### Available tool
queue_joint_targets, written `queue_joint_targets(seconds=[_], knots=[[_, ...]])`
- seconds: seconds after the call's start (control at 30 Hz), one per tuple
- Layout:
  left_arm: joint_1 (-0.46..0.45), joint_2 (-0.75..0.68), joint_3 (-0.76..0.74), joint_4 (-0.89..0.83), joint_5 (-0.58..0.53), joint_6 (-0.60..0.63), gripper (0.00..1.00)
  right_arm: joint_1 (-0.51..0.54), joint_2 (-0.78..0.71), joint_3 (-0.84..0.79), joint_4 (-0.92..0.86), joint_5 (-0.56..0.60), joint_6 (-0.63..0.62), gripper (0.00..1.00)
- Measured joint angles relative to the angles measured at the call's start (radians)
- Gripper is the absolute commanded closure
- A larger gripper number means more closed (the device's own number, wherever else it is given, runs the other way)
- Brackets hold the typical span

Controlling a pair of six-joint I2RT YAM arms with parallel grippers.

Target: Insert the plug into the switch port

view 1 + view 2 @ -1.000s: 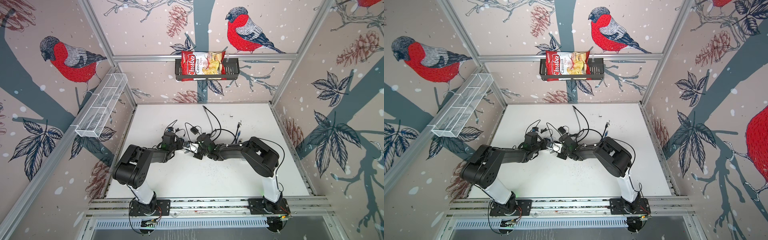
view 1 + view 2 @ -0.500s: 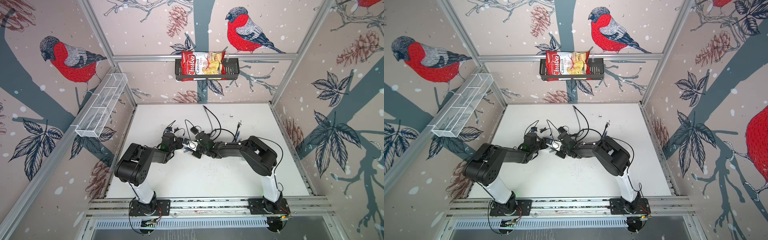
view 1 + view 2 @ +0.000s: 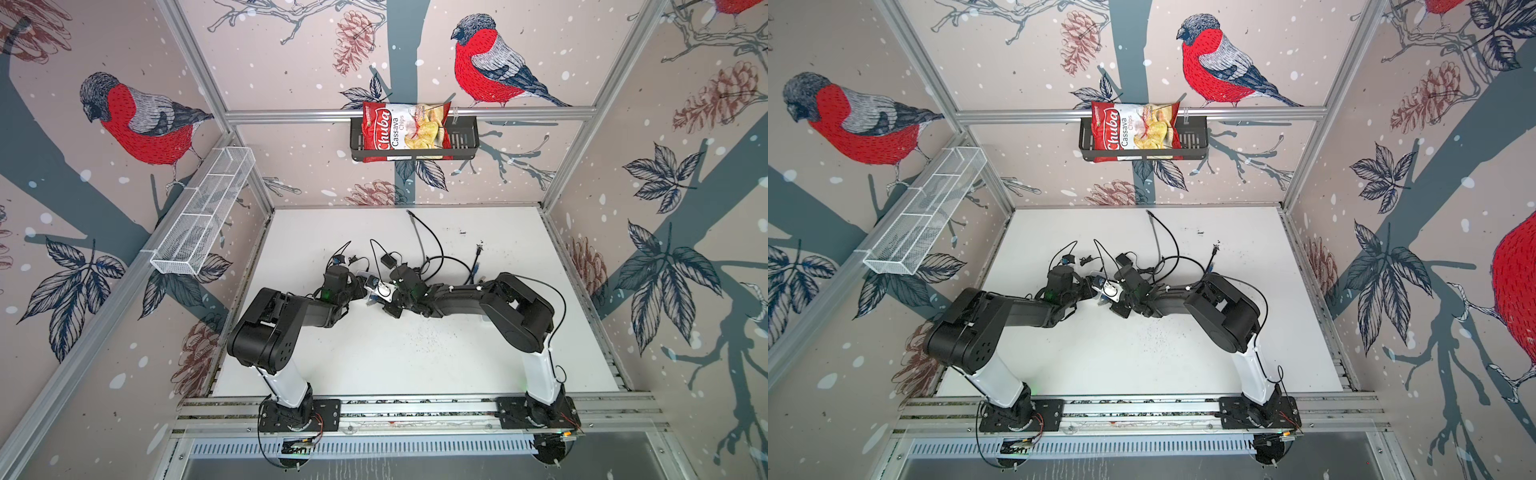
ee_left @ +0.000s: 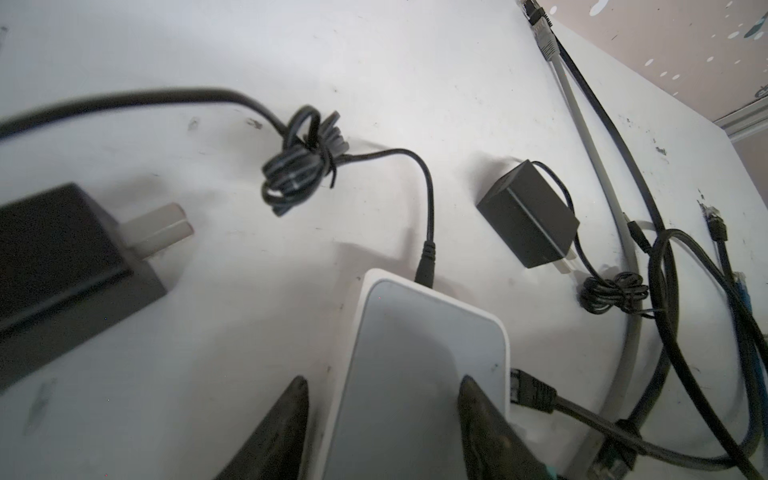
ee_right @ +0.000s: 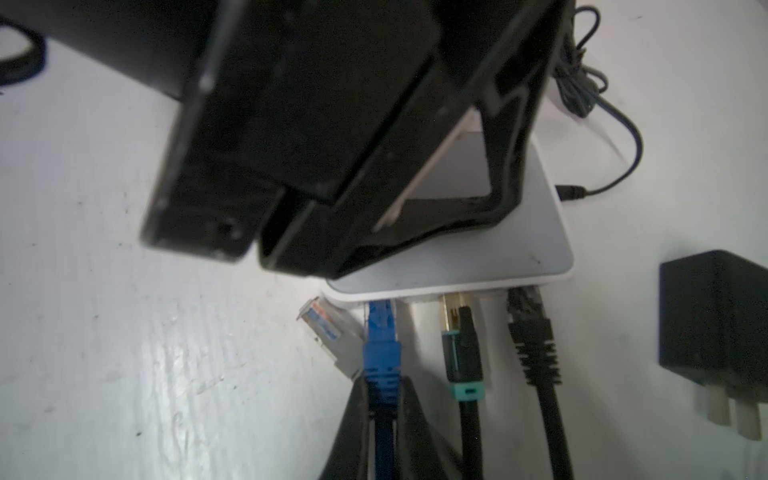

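The left gripper [image 4: 384, 419] clamps the white switch [image 4: 419, 374] (flat on the surface [image 4: 249, 332]); the right gripper [image 5: 384, 419] pinches the blue plug [image 5: 380, 345], whose tip sits at the switch's port just ahead.

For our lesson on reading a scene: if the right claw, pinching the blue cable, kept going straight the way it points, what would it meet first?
The right claw points along the blue cable toward the white switch. It would probably meet the switch's port edge first, where the blue plug sits. How deep the plug sits cannot be judged.

Two black arms [image 3: 291, 320], white lower links [image 3: 286, 380], thin black cables, green indicator lights.
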Motion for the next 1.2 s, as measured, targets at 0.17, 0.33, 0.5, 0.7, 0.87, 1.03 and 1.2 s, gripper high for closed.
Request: queue_joint_targets(seconds=[0.17,0.33,0.5,0.7,0.87,1.03,1.2], knots=[[0.0,-0.018,0.014,-0.035,0.013,0.008,0.43,0.002,-0.006,-0.004,0.0,0.005,-0.009,1.0],[0.0,-0.029,0.016,-0.037,0.018,0.006,0.43,0.003,-0.009,-0.004,0.006,0.017,-0.008,1.0],[0.001,-0.027,0.006,-0.012,0.037,-0.003,0.44,0.005,-0.011,-0.013,0.023,0.019,-0.005,1.0],[0.002,-0.026,-0.017,0.029,0.037,-0.022,0.44,0.005,-0.017,-0.023,0.043,0.018,-0.004,1.0],[0.002,-0.026,-0.023,0.044,0.037,-0.024,0.44,0.005,-0.017,-0.023,0.043,0.006,0.002,1.0],[0.002,-0.026,-0.025,0.077,0.037,-0.024,0.44,0.006,-0.014,-0.023,0.043,-0.027,0.002,1.0],[-0.004,-0.026,-0.026,0.156,0.037,-0.024,0.45,0.013,-0.004,-0.018,0.042,-0.052,0.0,1.0]])
